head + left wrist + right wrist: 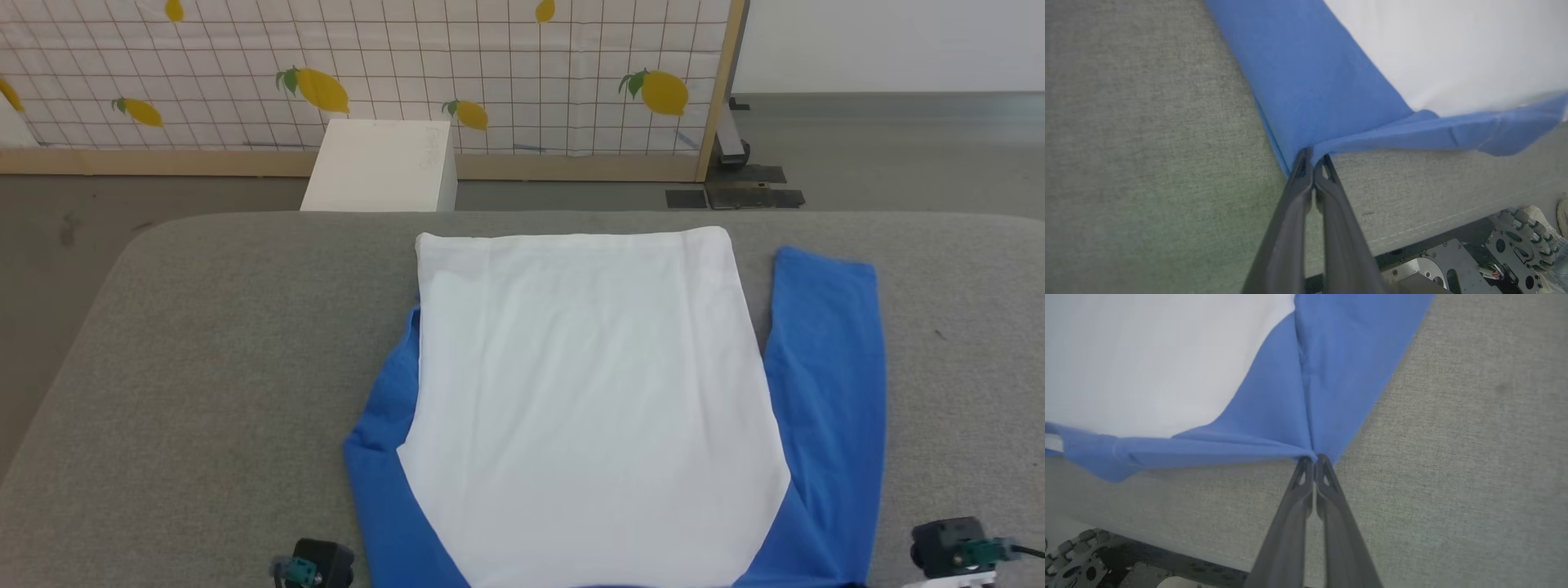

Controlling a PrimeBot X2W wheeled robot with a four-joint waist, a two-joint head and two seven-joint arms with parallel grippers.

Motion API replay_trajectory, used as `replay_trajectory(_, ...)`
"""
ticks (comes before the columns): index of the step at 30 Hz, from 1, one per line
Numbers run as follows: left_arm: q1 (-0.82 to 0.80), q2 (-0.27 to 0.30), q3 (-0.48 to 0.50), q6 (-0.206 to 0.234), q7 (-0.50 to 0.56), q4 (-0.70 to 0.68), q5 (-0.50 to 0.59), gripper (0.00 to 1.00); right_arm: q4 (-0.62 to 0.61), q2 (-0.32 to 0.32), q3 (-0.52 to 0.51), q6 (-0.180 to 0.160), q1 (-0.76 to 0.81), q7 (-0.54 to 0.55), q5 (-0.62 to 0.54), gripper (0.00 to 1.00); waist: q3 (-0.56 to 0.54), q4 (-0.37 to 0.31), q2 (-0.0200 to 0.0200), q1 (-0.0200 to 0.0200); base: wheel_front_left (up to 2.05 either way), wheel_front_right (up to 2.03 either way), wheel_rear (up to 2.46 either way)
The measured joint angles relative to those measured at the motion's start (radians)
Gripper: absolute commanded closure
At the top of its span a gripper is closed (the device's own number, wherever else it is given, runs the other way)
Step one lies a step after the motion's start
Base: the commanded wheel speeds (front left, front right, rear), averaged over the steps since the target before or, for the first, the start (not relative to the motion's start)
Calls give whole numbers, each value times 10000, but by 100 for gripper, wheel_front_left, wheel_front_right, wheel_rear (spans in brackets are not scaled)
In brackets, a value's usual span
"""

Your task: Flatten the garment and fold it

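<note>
- Left pincer (pixel 1312 158) is clamped tight on a blue shoulder corner of the garment (pixel 588 376), with cloth pinched right at the tips.
- Right pincer (pixel 1314 459) is the same: closed on the other blue shoulder corner, with folds fanning out from the pinch.
- The garment sits mid-width on the grey padded surface (pixel 204 367). Its hem is near the far edge and its collar end is at the near edge, strung between the two pincers.
- No emblem shows on the white face that is up.
- The right sleeve (pixel 824 367) lies flat beside the body, cuff toward the far edge.
- The left sleeve (pixel 384 425) is bunched against the body, partly tucked under the white panel.
- In the wrist views, the blue strip between the pinches looks raised off the surface and sags in the middle.
- The step is likely flattening by tensioning the shoulder line.
- To do it well, draw both corners apart evenly until the sag goes, keeping them low so the white panel slides smooth instead of lifting.
- Don't pull further toward the near edge, because the shoulder line is already close to it and could spill off.
- Uneven pull would skew the hem.
- The pinches are thin, so a jerk may slip the cloth out.
- The left sleeve will probably need laying out before any fold.
</note>
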Motion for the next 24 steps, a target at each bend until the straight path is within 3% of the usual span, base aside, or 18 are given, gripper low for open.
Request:
replay_trajectory(3,-39,-111,31,0,27,165,-33,100,207,-4,242,0,-65,360,-224,100,62,-4,0,0,0,0,0)
replay_trajectory(4,-68,-155,54,2,25,217,-56,74,303,-2,303,-2,-108,497,-274,100,76,-5,0,0,0,0,0)
replay_trajectory(5,-75,-207,102,8,27,263,-119,34,349,15,332,-2,-147,506,-301,100,89,-7,0,0,0,0,0)
replay_trajectory(6,-102,-245,115,31,29,313,-163,0,412,19,399,-2,-222,556,-314,56,100,-12,0,0,0,0,0)
replay_trajectory(7,-115,-278,159,38,29,353,-211,0,453,12,464,-2,-286,621,-324,0,101,-22,0,0,0,0,0)
replay_trajectory(11,-111,-397,228,40,209,295,-589,0,451,-25,502,-2,-368,715,-314,0,23,-76,0,0,0,0,0)
replay_trajectory(15,-66,-201,520,328,700,-8,-988,0,161,-169,332,-2,-347,932,-107,0,-92,-134,0,0,0,0,0)
replay_trajectory(24,776,1214,1402,1496,1937,-1601,-1850,0,-1559,-512,-1352,-4,105,1822,278,0,-306,-263,0,0,0,0,0)
